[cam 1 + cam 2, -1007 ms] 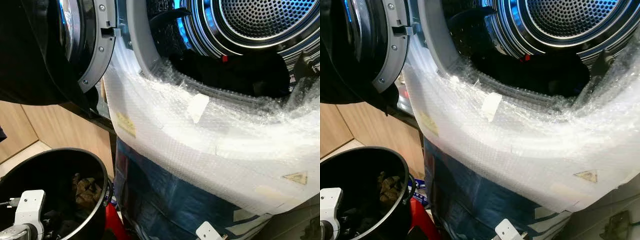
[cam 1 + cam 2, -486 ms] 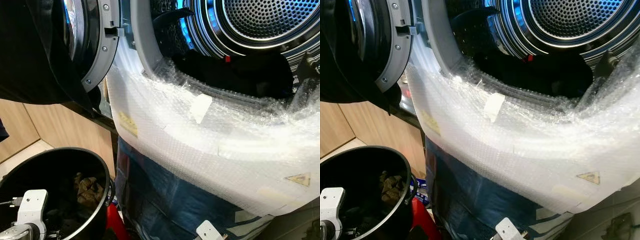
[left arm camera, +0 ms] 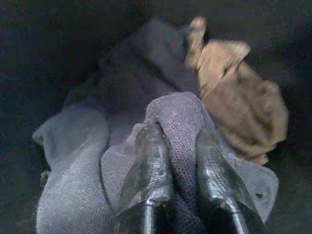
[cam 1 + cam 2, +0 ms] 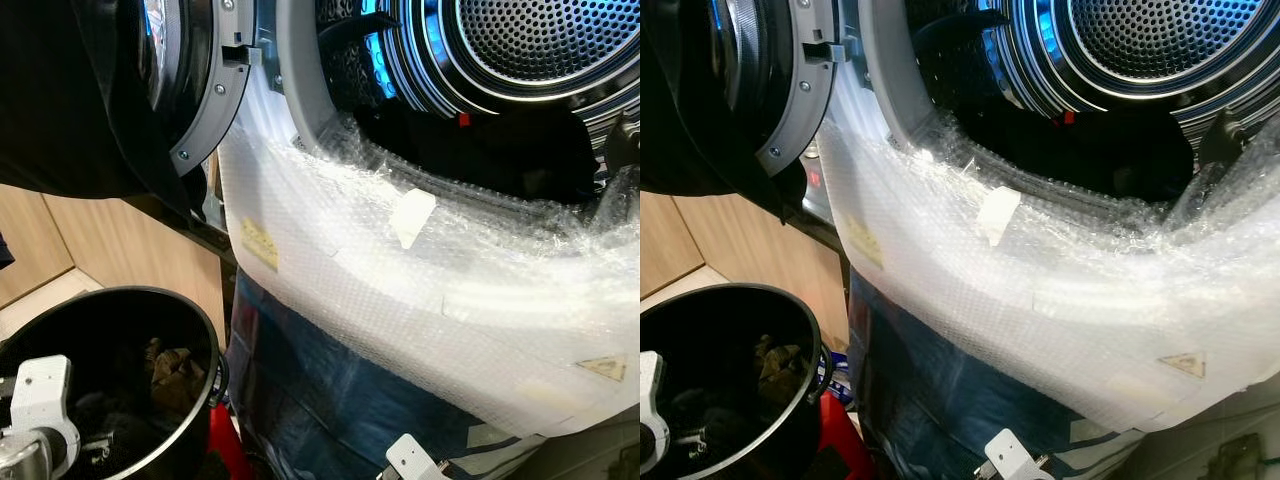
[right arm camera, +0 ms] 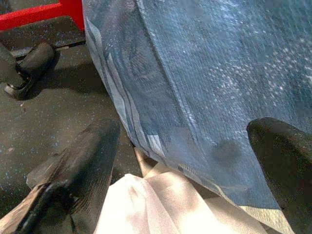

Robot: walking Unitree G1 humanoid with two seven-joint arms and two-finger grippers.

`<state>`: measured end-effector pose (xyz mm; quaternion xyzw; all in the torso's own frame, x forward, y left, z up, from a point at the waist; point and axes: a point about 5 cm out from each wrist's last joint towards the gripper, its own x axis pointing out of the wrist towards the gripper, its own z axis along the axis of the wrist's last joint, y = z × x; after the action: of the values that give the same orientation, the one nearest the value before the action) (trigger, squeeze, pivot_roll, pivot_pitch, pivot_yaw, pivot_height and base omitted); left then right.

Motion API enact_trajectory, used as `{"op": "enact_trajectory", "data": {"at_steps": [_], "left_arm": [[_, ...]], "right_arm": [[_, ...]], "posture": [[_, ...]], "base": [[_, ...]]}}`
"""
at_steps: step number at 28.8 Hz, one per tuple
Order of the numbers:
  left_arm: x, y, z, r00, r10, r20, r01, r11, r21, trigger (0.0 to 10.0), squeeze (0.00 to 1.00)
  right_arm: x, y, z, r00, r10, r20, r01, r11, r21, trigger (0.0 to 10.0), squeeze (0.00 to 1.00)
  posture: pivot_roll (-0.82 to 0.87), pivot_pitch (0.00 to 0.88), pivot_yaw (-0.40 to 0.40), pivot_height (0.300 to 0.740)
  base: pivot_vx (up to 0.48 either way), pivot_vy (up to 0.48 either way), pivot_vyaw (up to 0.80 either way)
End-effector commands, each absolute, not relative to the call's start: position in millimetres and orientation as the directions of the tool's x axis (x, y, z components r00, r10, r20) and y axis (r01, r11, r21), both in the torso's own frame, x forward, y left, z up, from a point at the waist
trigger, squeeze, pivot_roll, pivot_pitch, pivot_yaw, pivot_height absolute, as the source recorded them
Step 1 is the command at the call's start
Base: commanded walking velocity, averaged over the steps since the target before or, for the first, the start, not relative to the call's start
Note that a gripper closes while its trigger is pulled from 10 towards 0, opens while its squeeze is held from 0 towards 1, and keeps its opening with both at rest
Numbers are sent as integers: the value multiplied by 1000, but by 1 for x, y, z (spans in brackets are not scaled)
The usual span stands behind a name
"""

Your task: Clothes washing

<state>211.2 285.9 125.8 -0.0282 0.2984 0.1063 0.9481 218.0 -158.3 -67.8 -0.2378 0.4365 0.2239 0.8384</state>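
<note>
A washing machine stands with its door (image 4: 190,90) swung open to the left and its steel drum (image 4: 540,40) exposed. Dark clothes (image 4: 500,150) lie at the drum's mouth. At the lower left a black bucket (image 4: 205,330) holds clothes, among them a brown piece (image 4: 175,365). My left arm (image 4: 40,400) reaches down into the bucket. There my left gripper (image 3: 178,134) is shut on a fold of grey cloth (image 3: 87,146), beside a tan cloth (image 3: 243,107). My right gripper (image 5: 185,136) hangs open low by the machine's blue-wrapped front (image 5: 195,73), holding nothing.
Bubble wrap (image 4: 400,290) covers the machine's front below the opening, with blue film (image 4: 330,400) lower down. Something black (image 4: 60,100) hangs at the door. A red frame (image 5: 44,12) sits on the dark floor by the machine. Wooden panels (image 4: 100,250) stand behind the bucket.
The head view has shifted slightly, so the machine sits a little further right. My left wrist has moved a little to the left inside the bucket.
</note>
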Motion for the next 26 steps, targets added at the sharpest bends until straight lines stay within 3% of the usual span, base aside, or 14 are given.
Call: {"op": "enact_trajectory", "data": {"at_steps": [1,5,12,19,26], "left_arm": [[222,274,153,871,135,-472,-150,989,7,0,0],[239,243,198,957,-35,-288,39,999,7,0,0],[248,210,235,951,-252,-181,262,965,31,0,0],[253,151,253,784,-595,-178,614,786,71,0,0],[258,106,266,618,-774,-139,786,614,77,0,0]], "right_arm": [[217,-161,-69,512,164,-843,-585,786,-202,10000,0],[217,-161,-68,514,166,-842,-583,787,-201,10000,0],[218,-159,-68,519,171,-837,-578,792,-197,10000,0],[223,-154,-65,532,188,-826,-569,801,-184,10000,0],[225,-152,-64,544,188,-817,-561,806,-188,10000,0]], "posture": [[289,76,-154,740],[289,71,-153,740],[289,66,-154,740],[289,59,-147,740],[280,55,-145,740]], "base": [[0,0,0],[0,0,0],[0,0,0],[0,0,0],[0,0,0]]}}
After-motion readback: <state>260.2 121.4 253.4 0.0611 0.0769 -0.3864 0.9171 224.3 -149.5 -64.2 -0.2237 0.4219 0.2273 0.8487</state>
